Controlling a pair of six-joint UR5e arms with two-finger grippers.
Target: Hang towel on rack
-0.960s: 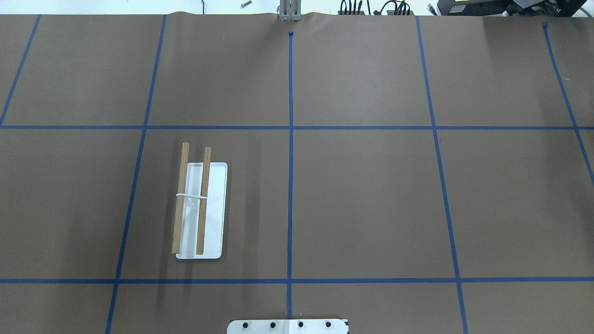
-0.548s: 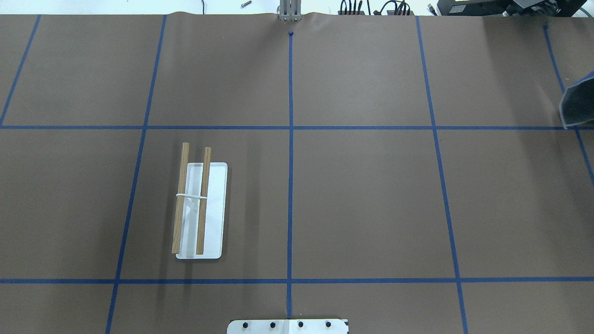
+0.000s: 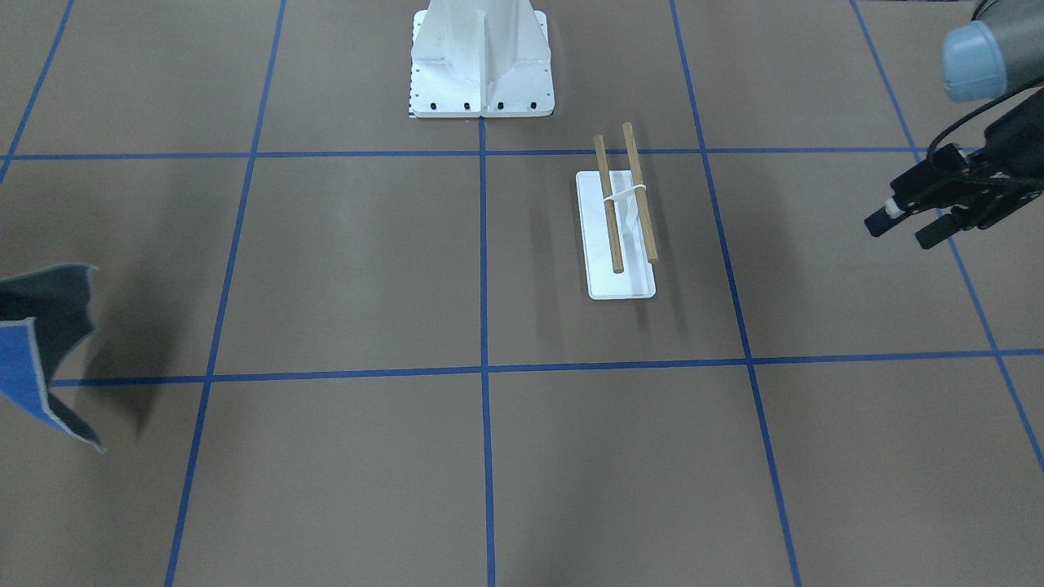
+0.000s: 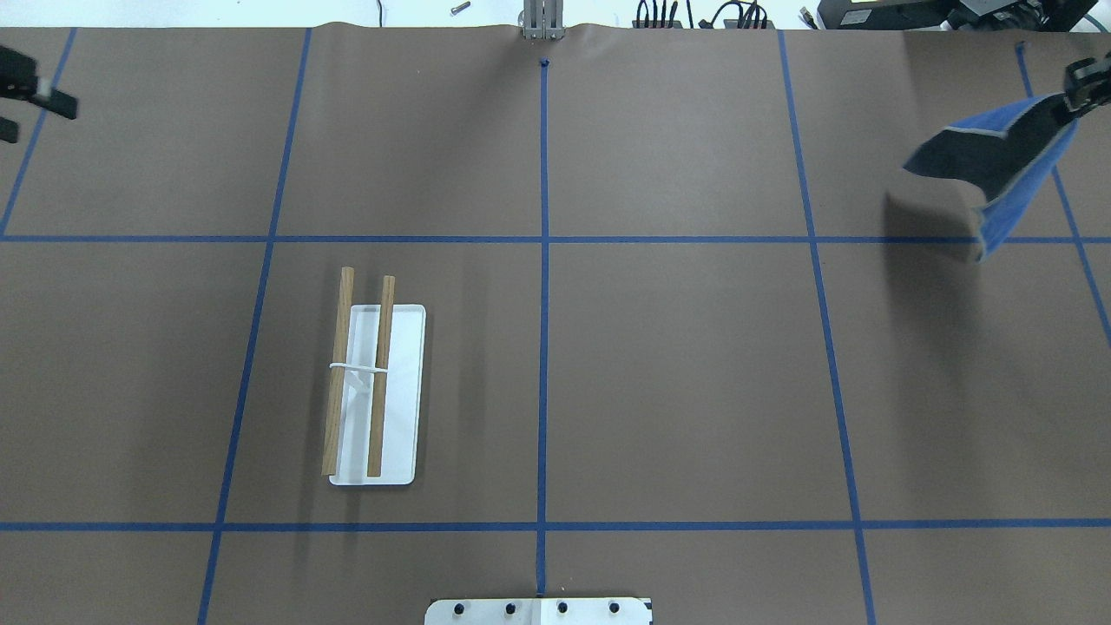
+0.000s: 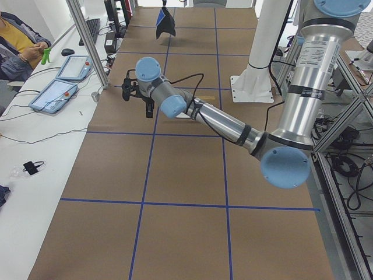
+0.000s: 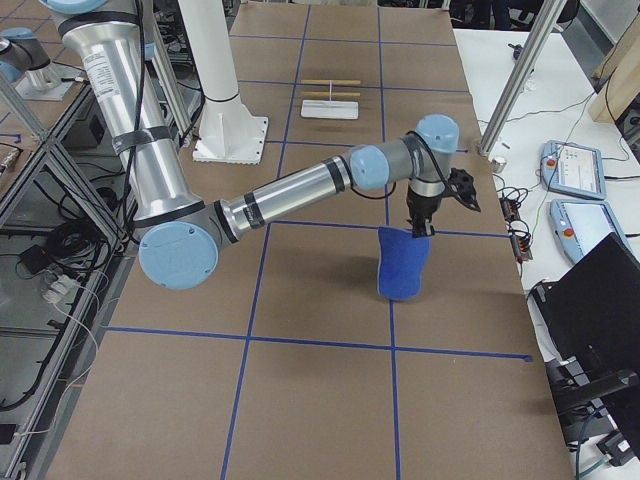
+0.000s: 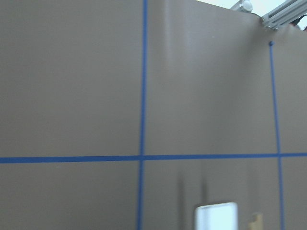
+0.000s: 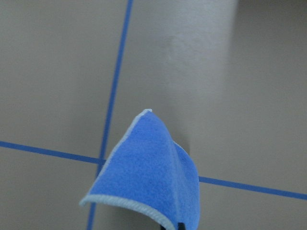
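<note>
One towel (image 4: 989, 161), blue and dark grey

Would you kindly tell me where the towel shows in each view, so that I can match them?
Front-facing: towel at the left edge, mid-height.
Overhead: towel at upper right.
Exterior left: towel at the top, far end.
Exterior right: towel near the centre, hanging.
Left wrist: not in it.
Right wrist: towel at bottom centre.
Shared landmark: the rack, clear in the overhead, front-facing and exterior right views.
</note>
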